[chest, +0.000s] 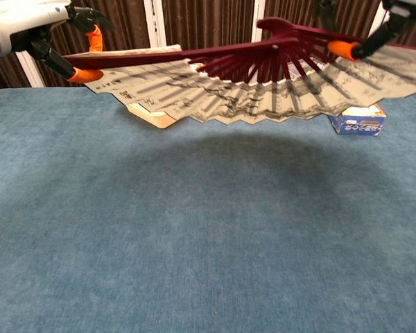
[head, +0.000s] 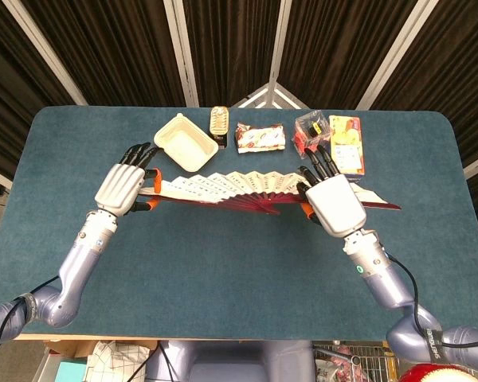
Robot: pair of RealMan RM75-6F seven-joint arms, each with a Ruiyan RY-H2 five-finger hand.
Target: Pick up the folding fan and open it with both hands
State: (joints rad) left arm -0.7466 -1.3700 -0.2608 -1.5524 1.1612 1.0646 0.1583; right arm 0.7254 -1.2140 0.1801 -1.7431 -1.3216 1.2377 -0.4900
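Now the fan (head: 239,187) hangs spread open above the blue counter (head: 223,263), held at both ends and not touching the surface; in the chest view its shadow lies on the cloth beneath it. The left robot hand (head: 121,186) pinches the fan's left guard stick between orange-tipped fingers (chest: 83,74), with its dark upper fingers pointing toward the back of the counter. The right robot hand (head: 331,203) grips the right side of the fan, close to the dark red ribs, and the right guard stick juts out past it toward the counter's right side. The paper leaf, cream with dark ink marks, faces down and toward the chest camera, its pleats fanning from the pivot, which sits nearer the right robot hand. The whole fan tilts slightly, higher on the right. Behind it, along the far side of the counter, stand a cream tray (head: 185,142), a small tin (head: 218,121), a snack packet (head: 260,137), a red packet (head: 309,131) and a yellow box (head: 346,145), all apart from the fan. From the chest view the fan hides most of these; only the box (chest: 357,120) shows clearly under its right edge.
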